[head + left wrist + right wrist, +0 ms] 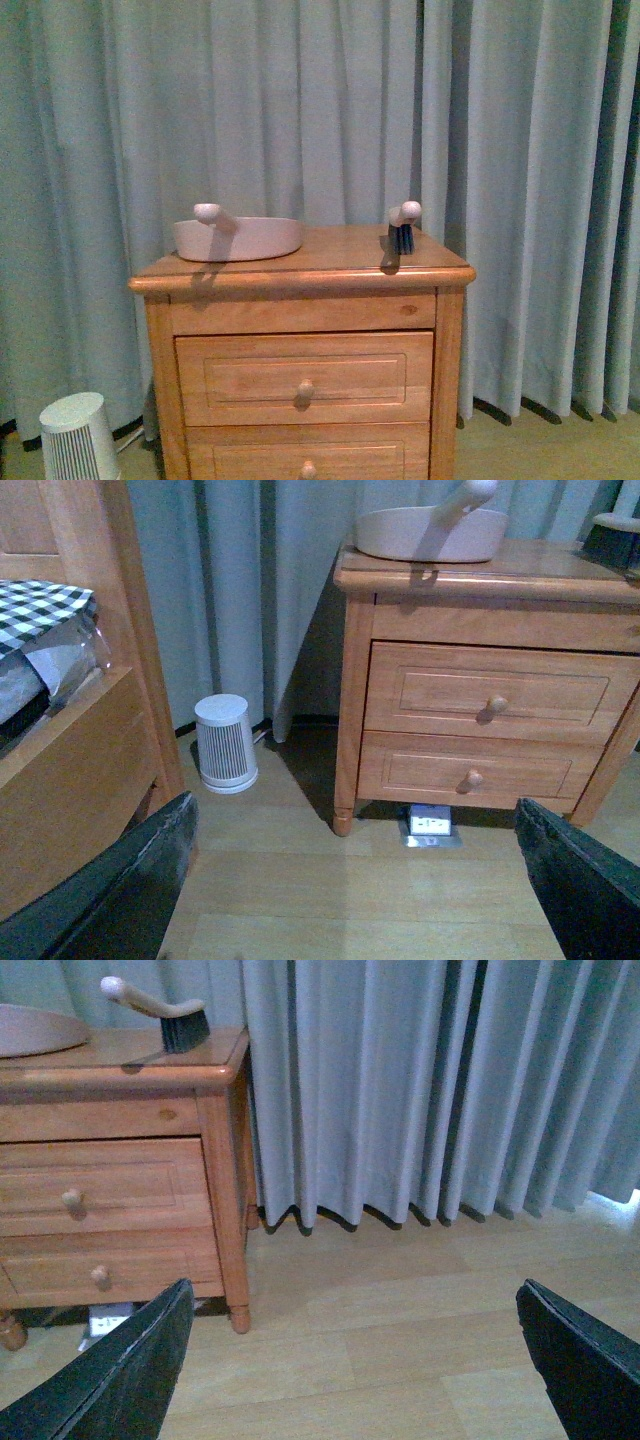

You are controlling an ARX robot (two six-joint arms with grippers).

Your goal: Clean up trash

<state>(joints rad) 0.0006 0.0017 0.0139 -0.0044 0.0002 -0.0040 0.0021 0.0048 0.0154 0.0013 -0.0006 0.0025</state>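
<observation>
No crumpled white paper shows in any view; the trash is hidden or out of view. A pale pink dustpan (238, 238) lies on the left of a wooden nightstand (300, 330), its handle pointing up. A small brush (403, 228) with dark bristles stands on the right of the top. The dustpan (430, 532) also shows in the left wrist view, the brush (160, 1015) in the right wrist view. My left gripper (355, 880) is open and empty above the wooden floor before the nightstand. My right gripper (355, 1360) is open and empty above bare floor beside it. Neither arm shows in the front view.
Blue-grey curtains (320, 110) hang behind the nightstand. A small white ribbed heater (225, 742) stands on the floor left of it. A wooden bed frame (70, 770) with checked bedding is at the left. A small white box (430, 823) lies under the nightstand.
</observation>
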